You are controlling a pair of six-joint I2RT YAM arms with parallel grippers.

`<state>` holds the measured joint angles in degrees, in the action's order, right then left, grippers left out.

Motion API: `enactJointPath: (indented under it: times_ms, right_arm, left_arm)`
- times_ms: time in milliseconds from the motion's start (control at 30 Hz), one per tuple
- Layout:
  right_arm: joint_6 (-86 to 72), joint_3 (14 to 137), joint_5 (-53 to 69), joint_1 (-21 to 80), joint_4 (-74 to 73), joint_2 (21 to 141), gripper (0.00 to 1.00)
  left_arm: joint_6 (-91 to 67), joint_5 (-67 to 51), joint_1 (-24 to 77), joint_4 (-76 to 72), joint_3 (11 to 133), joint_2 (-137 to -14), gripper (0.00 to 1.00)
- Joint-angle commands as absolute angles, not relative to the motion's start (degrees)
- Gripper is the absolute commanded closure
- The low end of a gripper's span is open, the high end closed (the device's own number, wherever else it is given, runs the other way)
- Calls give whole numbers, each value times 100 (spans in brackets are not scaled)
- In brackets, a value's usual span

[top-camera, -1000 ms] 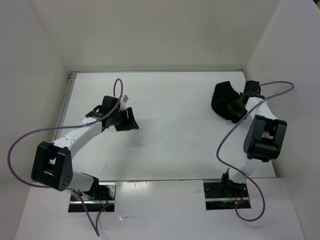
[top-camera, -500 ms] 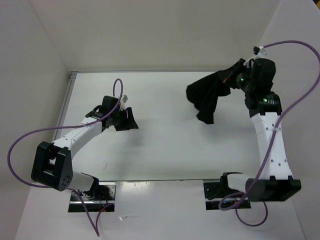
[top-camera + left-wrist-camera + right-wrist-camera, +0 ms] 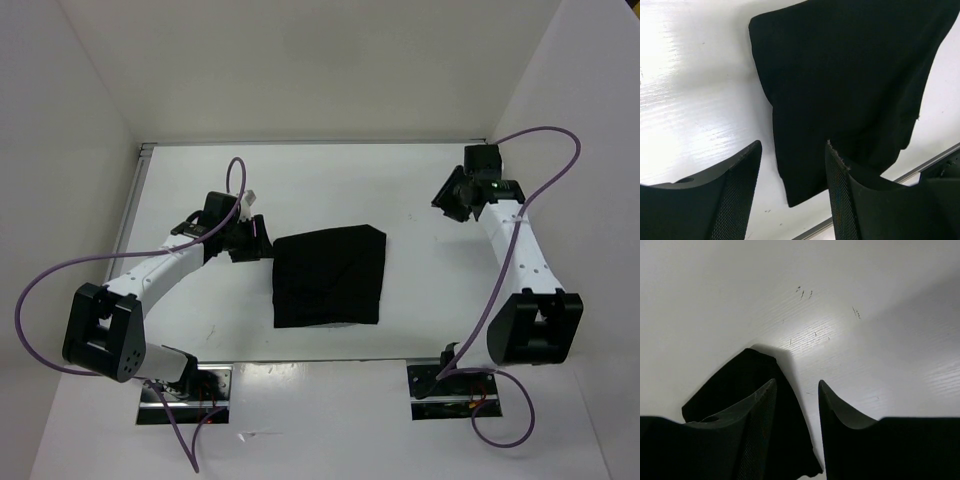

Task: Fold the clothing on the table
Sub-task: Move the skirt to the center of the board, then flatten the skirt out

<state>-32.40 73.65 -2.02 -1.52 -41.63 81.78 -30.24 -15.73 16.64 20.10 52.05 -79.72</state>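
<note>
The black clothing (image 3: 330, 277) lies spread flat as a rough rectangle on the white table (image 3: 330, 180), near its middle. In the left wrist view the clothing (image 3: 850, 75) fills the upper right. My left gripper (image 3: 250, 240) stands open just left of the cloth's upper left corner, holding nothing (image 3: 793, 145). My right gripper (image 3: 447, 198) hangs open over the far right of the table, apart from the cloth. In the right wrist view a corner of the clothing (image 3: 740, 380) shows behind its left finger, and nothing sits between the right gripper's (image 3: 797, 382) jaws.
White upright walls (image 3: 90, 120) close in the table on the left, back and right. A metal rail (image 3: 330, 359) runs along the near edge, with both arm bases (image 3: 185, 392) in front of it. Purple cables (image 3: 60, 275) loop beside each arm.
My right gripper lifted the bunched clothing from the far right corner, swung it leftward and let go. The cloth now lies flat mid-table. The left arm has not moved.
</note>
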Motion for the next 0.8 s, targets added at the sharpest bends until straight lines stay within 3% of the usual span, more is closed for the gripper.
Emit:
enactJointPath:
  times_ms: [0, 267, 467, 767]
  right_arm:
    - [-2884, 7646, -186, -62, -4560, 7830, 55]
    - [-3050, 6682, 763, 1194, -5097, 8147, 57]
    - [-3059, 6223, 949, 1248, -5273, 8384, 58]
    - [-3112, 5758, 1598, 1547, -5501, 8717, 59]
  left_arm:
    - [-3006, -1784, 1765, 1942, 5229, -7919, 39]
    - [-2892, -1697, 1986, 2802, 5414, -8042, 39]
    - [-3005, -1494, 2267, 3928, 5467, -7972, 42]
    - [-3700, -1881, 3268, 3981, 4852, -8076, 44]
